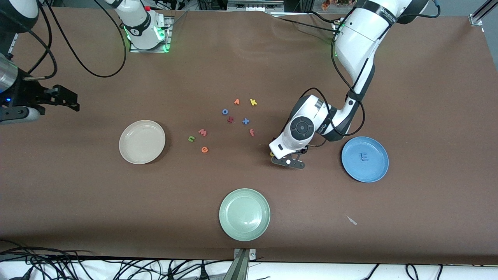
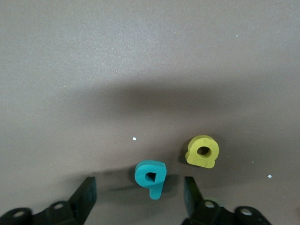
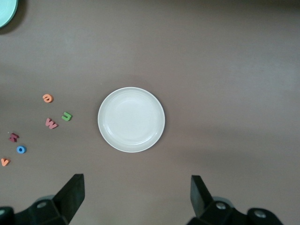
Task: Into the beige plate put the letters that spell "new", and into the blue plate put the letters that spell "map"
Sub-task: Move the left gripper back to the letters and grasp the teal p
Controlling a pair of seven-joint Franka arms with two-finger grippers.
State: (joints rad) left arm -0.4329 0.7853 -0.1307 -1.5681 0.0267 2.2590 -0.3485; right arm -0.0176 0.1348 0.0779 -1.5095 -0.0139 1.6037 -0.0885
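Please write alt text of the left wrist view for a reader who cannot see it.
The left gripper is low over the brown table, its two dark fingers open on either side of the teal p, not touching it. The yellow a lies on the table close beside the p, outside the fingers.

From across the table the left gripper (image 1: 288, 161) hides the teal p (image 2: 151, 177) completely and leaves only a sliver of the yellow a (image 1: 272, 154). The right gripper (image 1: 64, 100) is half cut off.
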